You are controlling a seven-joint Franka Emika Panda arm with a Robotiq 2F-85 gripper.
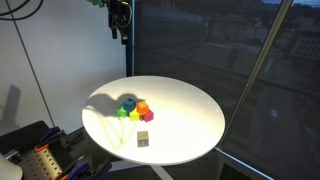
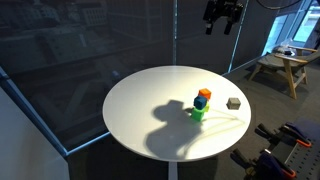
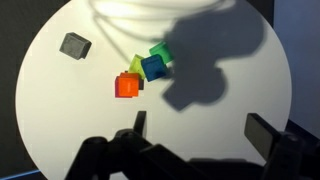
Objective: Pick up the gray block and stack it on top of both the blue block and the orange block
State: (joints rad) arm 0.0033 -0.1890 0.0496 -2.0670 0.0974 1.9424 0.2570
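The gray block lies alone on the round white table, apart from a cluster of coloured cubes. It also shows in both exterior views. In the cluster the blue block and the orange block sit close together, with a green cube and a yellow-green cube beside them. In an exterior view the orange block appears above the blue block. My gripper is open and empty, high above the table.
A pink cube sits at the cluster's edge. Dark glass walls stand behind the table. A wooden armchair and dark equipment stand on the floor beyond the table's rim.
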